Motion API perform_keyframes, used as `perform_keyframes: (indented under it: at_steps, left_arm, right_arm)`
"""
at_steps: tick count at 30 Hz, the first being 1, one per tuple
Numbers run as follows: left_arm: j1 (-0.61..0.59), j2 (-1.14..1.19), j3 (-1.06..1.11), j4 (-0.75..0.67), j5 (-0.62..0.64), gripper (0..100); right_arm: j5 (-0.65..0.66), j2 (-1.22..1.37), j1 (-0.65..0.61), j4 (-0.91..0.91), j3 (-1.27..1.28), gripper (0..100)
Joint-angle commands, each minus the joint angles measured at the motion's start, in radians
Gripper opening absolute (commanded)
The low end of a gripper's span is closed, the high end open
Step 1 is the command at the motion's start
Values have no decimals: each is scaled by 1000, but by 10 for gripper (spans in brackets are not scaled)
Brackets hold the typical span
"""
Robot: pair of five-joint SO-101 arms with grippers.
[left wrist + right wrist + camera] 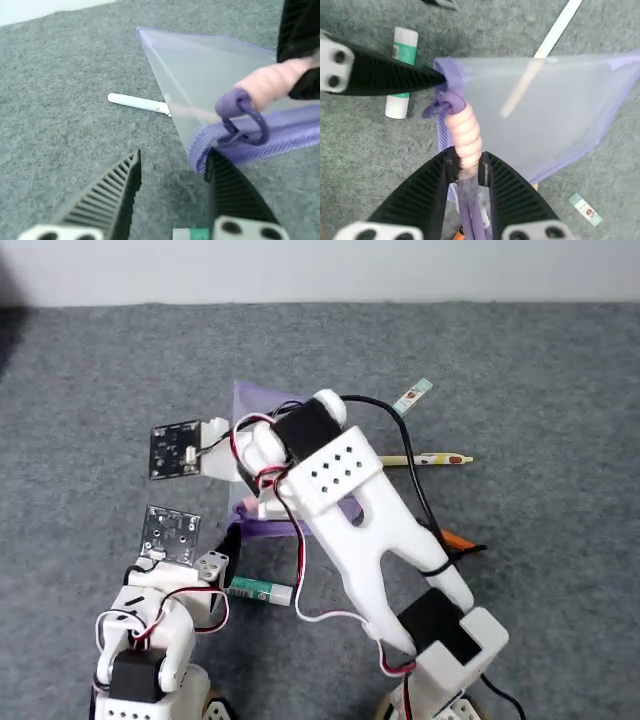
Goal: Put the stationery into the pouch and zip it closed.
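The translucent purple pouch (262, 405) is partly lifted off the grey carpet, and its zipper edge (280, 135) faces the arms. My right gripper (467, 162) is shut on the pink spiral zipper pull (464, 131), near the pouch's corner (200, 150). My left gripper (172, 172) is open, and one black finger (390, 76) has its tip at that same corner. A cream pen (430, 459) lies partly under the pouch (545, 100). A glue stick (260, 590) rests outside the pouch beside the left gripper.
A small wrapped eraser (412, 397) lies beyond the pen, to the right of the pouch. An orange item (455, 538) sticks out from under the right arm. Bare carpet lies to the left and far right.
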Motion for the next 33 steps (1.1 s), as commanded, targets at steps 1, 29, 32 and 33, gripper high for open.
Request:
perform_keyframes:
  at_steps: [1,29,32,33]
  left_arm:
    - [3,-9,-8,-21,-18,198]
    - [114,-11,101,-219,-15,80]
    - [115,-11,104,-242,-14,9]
    - [114,-11,102,-242,-14,14]
  right_arm:
    - [-8,-74,-24,41,-43,9]
    - [-43,-110,-61,42,34,9]
    - [-43,-110,-61,42,34,9]
    - [-43,-110,-59,42,34,9]
